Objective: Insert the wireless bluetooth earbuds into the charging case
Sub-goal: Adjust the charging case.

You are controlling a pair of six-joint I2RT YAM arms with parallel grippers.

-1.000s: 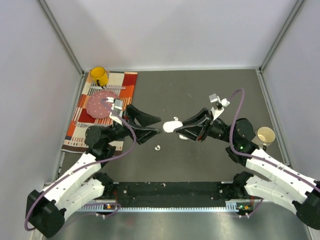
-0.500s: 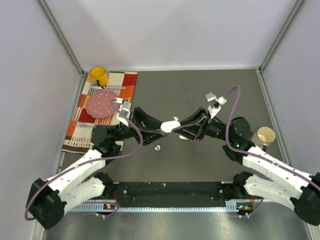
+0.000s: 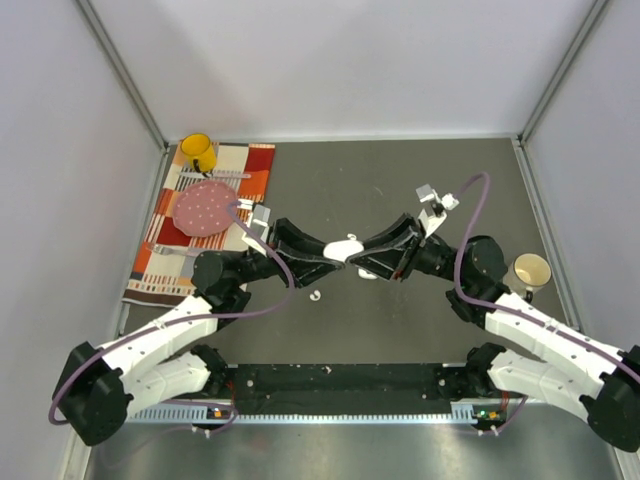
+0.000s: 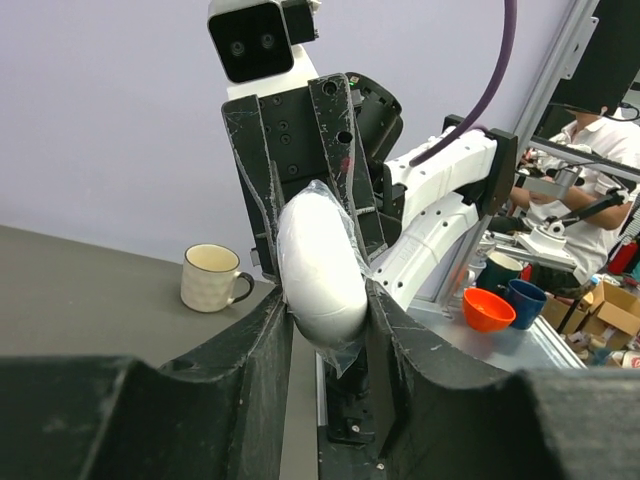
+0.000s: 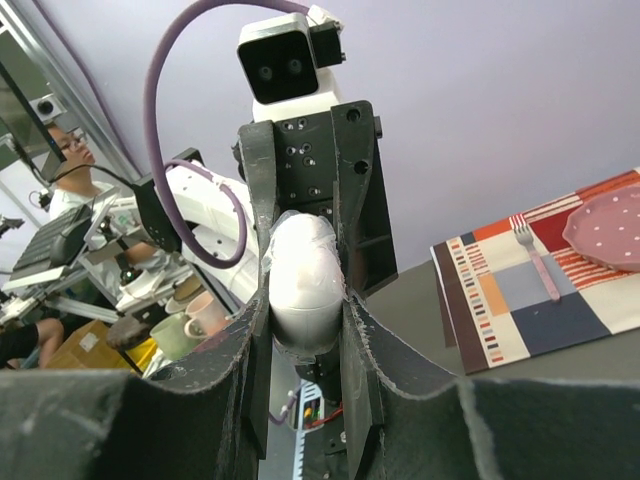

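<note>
Our left jaws just clenched on the charging case mid-frame, right jaws grasping it too; prying it open looks next.

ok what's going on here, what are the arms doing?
Both arms meet over the middle of the table, holding one white charging case between them, apparently lifted off the surface. The right gripper clamps one end and the left gripper is closed on the opposite end. A small white earbud lies loose on the table just in front of them. No earbud is being inserted yet.
</note>
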